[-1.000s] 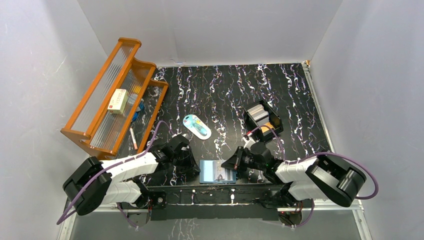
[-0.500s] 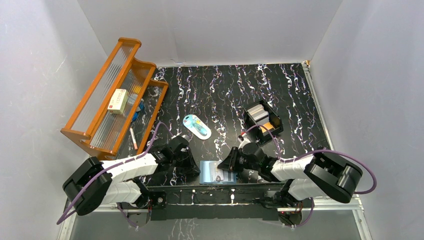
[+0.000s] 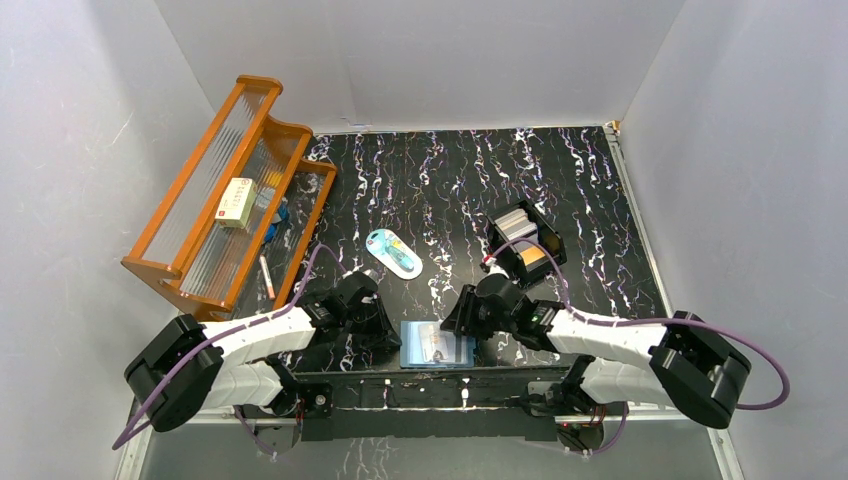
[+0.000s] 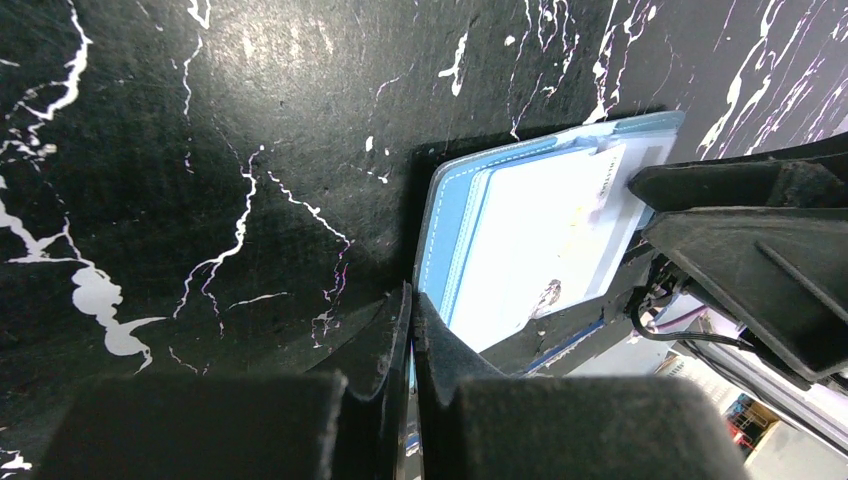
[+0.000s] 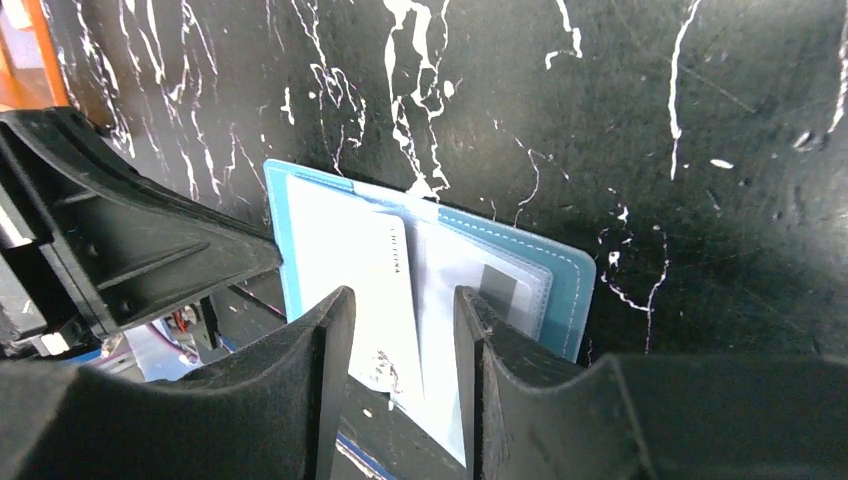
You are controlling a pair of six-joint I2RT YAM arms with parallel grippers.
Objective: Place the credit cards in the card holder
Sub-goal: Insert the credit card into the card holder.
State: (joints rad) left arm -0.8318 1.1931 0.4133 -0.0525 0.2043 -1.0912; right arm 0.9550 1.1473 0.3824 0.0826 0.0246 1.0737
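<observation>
1 card (image 5: 385, 280) on the open card holder (image 3: 425, 347)
Left gripper (image 4: 411, 325) together at its edge, right gripper (image 5: 405, 305) apart over the card. Card's print is too tiny to read.

Top view comes in bright and even, soft light off the pale walls (image 3: 420, 60), the marbled worktop (image 3: 440, 190) sharp with only faint shadows. Left wrist view: a hazy glare across the worktop up top, the credit card (image 4: 540, 230) washed nearly white, the left pincer (image 4: 410, 300) blurred up close. Right wrist view is crisp mid-frame, the right pincer (image 5: 405, 300) soft and dark.
</observation>
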